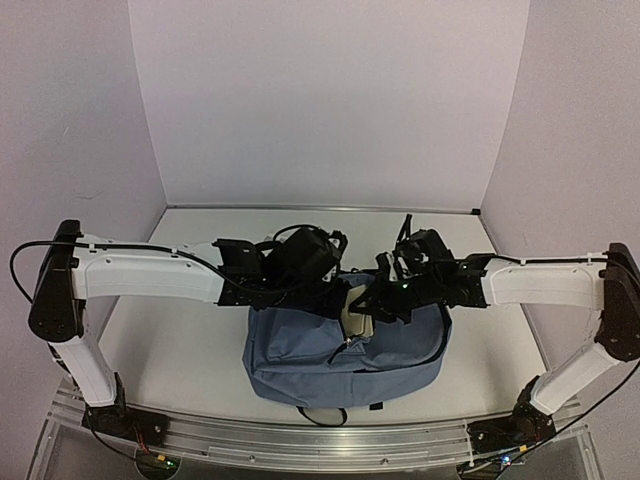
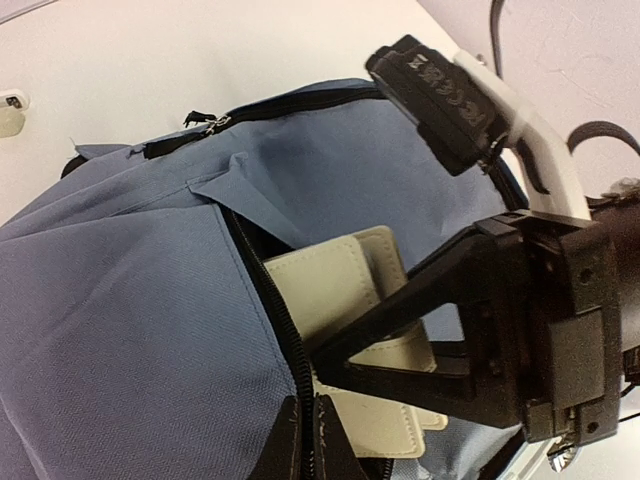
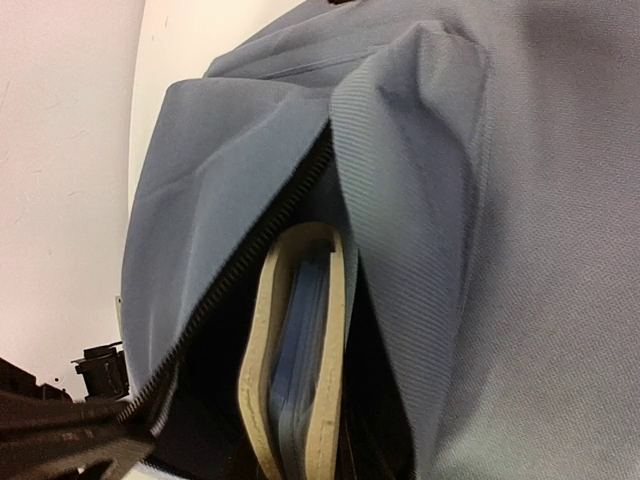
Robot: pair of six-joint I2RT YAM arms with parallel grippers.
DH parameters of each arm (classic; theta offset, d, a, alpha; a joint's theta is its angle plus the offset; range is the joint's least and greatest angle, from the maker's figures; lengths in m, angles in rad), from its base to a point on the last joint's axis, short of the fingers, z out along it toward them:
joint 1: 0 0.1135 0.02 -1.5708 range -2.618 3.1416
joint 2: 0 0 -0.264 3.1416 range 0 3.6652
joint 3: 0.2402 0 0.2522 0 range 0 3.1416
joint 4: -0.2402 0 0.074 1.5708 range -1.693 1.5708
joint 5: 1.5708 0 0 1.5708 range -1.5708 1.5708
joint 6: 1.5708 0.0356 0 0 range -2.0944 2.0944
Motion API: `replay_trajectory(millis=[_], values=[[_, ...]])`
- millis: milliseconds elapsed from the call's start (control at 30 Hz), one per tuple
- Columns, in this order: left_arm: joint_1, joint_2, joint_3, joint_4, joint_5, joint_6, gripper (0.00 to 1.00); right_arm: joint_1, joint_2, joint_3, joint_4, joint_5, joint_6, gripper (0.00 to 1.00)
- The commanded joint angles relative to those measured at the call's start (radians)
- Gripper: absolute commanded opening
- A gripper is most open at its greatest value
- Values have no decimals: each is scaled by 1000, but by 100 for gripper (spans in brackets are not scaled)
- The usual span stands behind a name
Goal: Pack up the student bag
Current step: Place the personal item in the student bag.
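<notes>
The student bag (image 1: pixel 330 365), dusty blue, lies at mid-table with its main zip open. My left gripper (image 1: pixel 335 298) is shut on the bag's zipper edge and holds the opening apart; in the left wrist view the zipper runs between the closed fingertips of that gripper (image 2: pixel 308 408). My right gripper (image 1: pixel 370 308) is shut on a cream case (image 1: pixel 355 322) with blue sheets inside, standing on edge in the bag's mouth. The left wrist view shows the right gripper (image 2: pixel 330 362) clamping the cream case (image 2: pixel 330 285). In the right wrist view the case (image 3: pixel 262 330) sits in the dark opening of the bag (image 3: pixel 520 250); my left gripper shows at the lower left.
The bag rests on a white table (image 1: pixel 170 310) enclosed by pale lavender walls. An aluminium rail (image 1: pixel 300 437) runs along the near edge by the arm bases. A black strap loop (image 1: pixel 322 413) pokes out under the bag's front. A small white fitting (image 2: pixel 10 115) sits on the table.
</notes>
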Motion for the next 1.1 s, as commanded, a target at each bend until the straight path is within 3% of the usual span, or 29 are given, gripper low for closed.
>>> replay_trajectory(millis=[0,100,200,400,533,700,900,1067], values=[[9,-80,-25,119,45,-6,0,9,56,53,142,-40,40,0],[9,-96,-51,135,40,-33,0,15,91,44,236,-56,80,0],[9,-108,-63,135,24,-54,0,27,108,45,252,-22,86,9],[9,-94,-49,96,16,-73,0,29,33,32,109,124,34,55],[10,-92,-40,83,21,-72,0,30,-10,34,5,191,2,65],[10,-94,-31,71,19,-64,0,44,-12,31,-40,223,-7,62],[9,-92,-21,58,18,-56,0,83,52,47,-59,252,-9,47],[9,-88,-19,55,17,-52,0,111,89,88,-55,271,-18,28]])
